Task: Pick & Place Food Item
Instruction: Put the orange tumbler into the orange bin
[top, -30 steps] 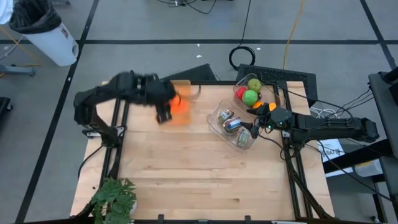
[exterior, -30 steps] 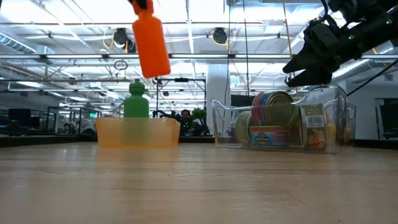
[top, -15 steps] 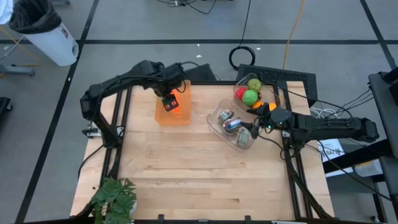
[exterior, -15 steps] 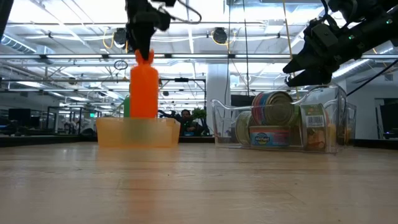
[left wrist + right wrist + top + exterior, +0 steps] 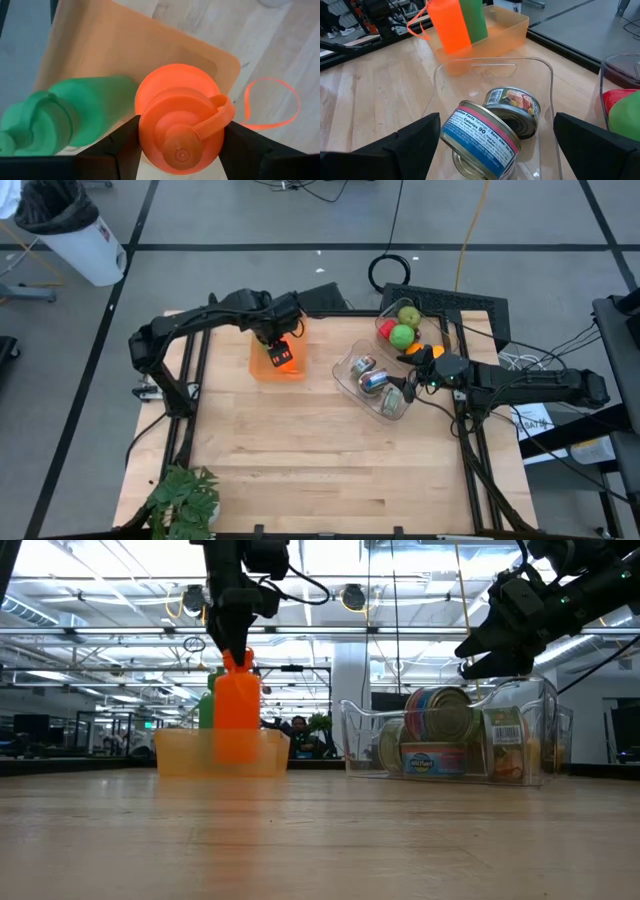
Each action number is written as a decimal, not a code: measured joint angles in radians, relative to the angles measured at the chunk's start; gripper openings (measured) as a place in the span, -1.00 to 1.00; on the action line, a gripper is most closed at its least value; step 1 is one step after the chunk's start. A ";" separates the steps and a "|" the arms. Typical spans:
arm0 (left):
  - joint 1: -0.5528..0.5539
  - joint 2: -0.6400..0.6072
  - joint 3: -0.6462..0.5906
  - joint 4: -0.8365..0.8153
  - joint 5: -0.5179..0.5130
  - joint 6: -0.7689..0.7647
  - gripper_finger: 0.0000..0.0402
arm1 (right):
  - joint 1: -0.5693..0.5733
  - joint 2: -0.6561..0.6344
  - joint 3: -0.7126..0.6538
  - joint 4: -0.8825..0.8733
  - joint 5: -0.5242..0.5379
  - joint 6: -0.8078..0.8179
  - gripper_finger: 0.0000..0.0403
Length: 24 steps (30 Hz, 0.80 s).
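The left gripper (image 5: 234,652) grasps the cap of the upright orange bottle (image 5: 237,718), directly below it, inside the orange bin (image 5: 258,366) near the table's far edge.

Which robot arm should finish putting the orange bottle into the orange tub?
The left one. Its left gripper already holds the orange bottle by the top, right over the orange tub, beside the green bottle. The right gripper sits far off by the clear bin of cans.

Green bottle (image 5: 55,112) crowds orange bin (image 5: 262,366); front tabletop (image 5: 310,455) open.
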<state>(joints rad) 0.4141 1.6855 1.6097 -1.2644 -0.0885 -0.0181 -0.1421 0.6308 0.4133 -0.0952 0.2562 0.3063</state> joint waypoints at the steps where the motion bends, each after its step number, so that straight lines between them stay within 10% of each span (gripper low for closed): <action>1: 0.000 0.000 -0.005 0.002 0.001 0.000 0.12 | 0.000 0.000 0.000 0.000 0.000 0.002 0.83; 24: 0.000 -0.001 -0.058 0.076 0.063 -0.001 0.41 | 0.000 0.000 0.000 -0.001 0.000 0.003 0.83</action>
<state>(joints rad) 0.4142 1.6848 1.5521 -1.1883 -0.0257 -0.0194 -0.1417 0.6308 0.4133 -0.0967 0.2562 0.3096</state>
